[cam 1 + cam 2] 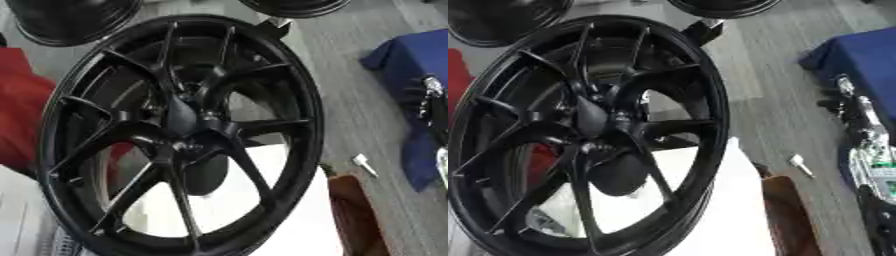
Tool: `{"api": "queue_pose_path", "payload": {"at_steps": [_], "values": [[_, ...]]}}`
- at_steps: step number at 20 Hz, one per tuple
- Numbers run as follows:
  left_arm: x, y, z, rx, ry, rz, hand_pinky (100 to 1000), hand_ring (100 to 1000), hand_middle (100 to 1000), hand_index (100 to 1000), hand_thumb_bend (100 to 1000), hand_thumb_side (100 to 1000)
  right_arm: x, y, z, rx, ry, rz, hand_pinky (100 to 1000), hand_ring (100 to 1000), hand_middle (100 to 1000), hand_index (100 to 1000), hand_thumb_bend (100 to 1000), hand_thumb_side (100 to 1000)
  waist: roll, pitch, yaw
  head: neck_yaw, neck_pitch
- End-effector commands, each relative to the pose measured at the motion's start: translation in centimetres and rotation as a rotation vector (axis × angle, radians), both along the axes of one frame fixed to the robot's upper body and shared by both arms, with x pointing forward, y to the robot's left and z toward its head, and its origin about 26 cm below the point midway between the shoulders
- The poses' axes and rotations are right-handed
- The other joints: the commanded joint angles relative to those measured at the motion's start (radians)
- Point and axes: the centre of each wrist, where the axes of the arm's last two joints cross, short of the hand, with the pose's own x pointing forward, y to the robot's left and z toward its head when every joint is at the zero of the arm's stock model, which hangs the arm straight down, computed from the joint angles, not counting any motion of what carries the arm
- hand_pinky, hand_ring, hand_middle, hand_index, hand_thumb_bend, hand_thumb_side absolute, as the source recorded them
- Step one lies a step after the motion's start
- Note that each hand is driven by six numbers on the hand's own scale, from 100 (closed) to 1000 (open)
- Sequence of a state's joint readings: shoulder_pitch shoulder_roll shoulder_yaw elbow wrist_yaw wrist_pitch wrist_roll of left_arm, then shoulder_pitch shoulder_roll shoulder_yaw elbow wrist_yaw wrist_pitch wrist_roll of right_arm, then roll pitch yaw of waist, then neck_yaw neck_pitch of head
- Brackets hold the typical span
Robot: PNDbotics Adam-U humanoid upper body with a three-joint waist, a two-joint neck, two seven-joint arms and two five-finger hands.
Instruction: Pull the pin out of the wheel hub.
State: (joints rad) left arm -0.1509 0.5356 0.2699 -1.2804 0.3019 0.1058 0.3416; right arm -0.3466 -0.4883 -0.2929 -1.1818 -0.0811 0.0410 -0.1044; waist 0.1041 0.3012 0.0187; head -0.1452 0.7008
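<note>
The wheel hub (188, 132) fills your view, the pale pin easy to pick out on the floor to its right. Your right hand (868, 145) sits far right, fingers unreadable. Reach blind and you'll snag a spoke instead.

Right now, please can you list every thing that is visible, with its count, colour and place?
large black spoked alloy wheel: one, black, lying face up, fills centre
other black wheels: two, black, partly cut off at top edge
small pale pin-like object: one, whitish, on grey floor right of wheel
blue cloth: one, blue, right side
red object: one, red, left edge
white surface: one, white, under wheel
brown object: one, brown, lower right
robot's right arm: black and silver, right edge; hand unclear
</note>
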Motion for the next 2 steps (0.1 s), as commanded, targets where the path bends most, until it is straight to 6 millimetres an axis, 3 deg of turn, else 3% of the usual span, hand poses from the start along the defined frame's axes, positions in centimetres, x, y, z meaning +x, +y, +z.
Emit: {"api": "queue_pose_path", "payload": {"at_steps": [1,2], "values": [[-3.1,1.4,-6.7,-0.094,0.132,0.19,834,781,704,859,232,643,-1.0,-3.3,-1.3,-0.075,0.098,-0.135,895,745,759,843,100,973,-0.008,-0.036,0.001,-0.005,-0.014],[-4.4,1.4,-9.0,-0.118,0.197,0.218,835,782,706,859,239,646,-1.5,-3.9,-2.5,-0.085,0.137,-0.176,896,747,760,844,100,972,-0.011,-0.044,0.004,-0.008,-0.006]]}}
